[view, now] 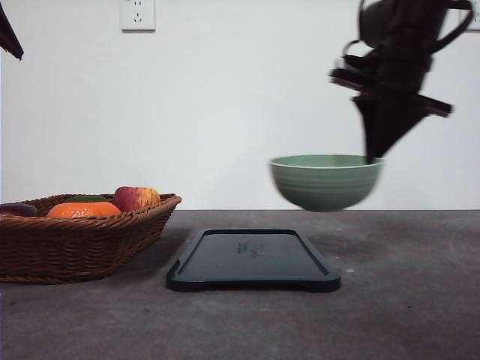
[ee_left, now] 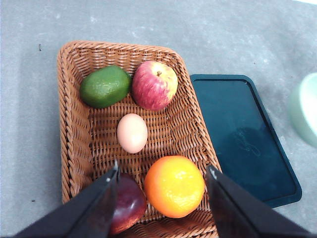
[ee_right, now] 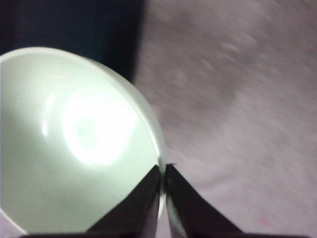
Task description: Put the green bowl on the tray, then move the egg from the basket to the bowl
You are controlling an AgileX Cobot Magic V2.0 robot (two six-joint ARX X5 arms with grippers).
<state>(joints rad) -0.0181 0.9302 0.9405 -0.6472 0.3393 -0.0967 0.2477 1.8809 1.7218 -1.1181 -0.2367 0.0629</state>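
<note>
A: What is sitting on the grey table?

B: The basket is resting at the left, holding an orange, a red apple, a green avocado-like fruit, a dark red fruit and the egg, which is lying near the middle of the weave. Just beside it, the tray is lying flat and bare.

A: And the green bowl?

B: It is hanging in the air, above the tray's right end and clear of it, tilting slightly.

A: What is gripping it?

B: The right gripper is pinching the rim, one finger inside, one outside, nearly closed on the thin wall.

A: The left gripper?

B: It is hovering over the basket with its fingers spread wide, gripping nothing.
</note>
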